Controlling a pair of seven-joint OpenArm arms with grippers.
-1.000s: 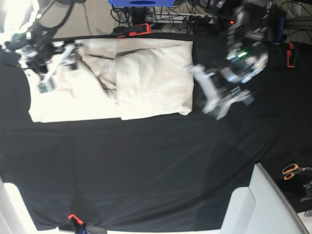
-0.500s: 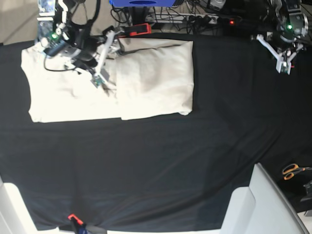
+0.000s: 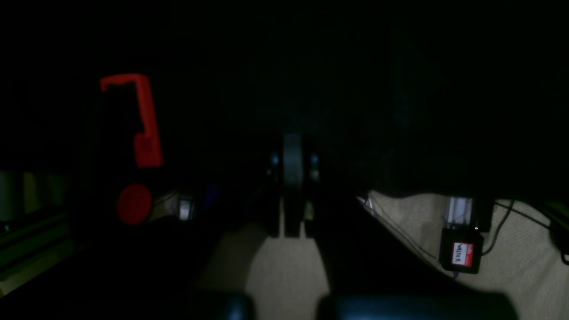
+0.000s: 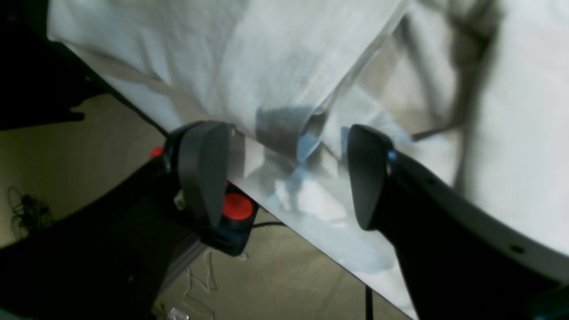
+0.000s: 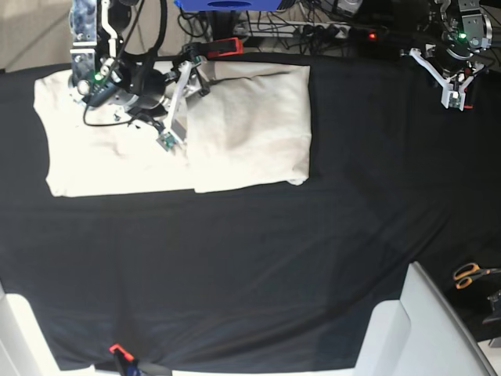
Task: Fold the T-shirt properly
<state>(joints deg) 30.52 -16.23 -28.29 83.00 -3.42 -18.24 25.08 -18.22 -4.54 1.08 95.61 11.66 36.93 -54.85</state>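
T-shirt (image 5: 235,125): cream, plain, partly folded, upper left on the black tablecloth (image 5: 258,258)
Right gripper (image 4: 284,178): jaws wide, empty, over the cloth
Left gripper (image 3: 292,178): closed, empty

Base view: the T-shirt (image 5: 235,125) lies on the tablecloth (image 5: 258,258) at the far left. The right gripper (image 5: 192,74) hangs over its far edge; the left gripper (image 5: 454,98) sits far right. Scissors (image 5: 470,274) lie near right, well apart.
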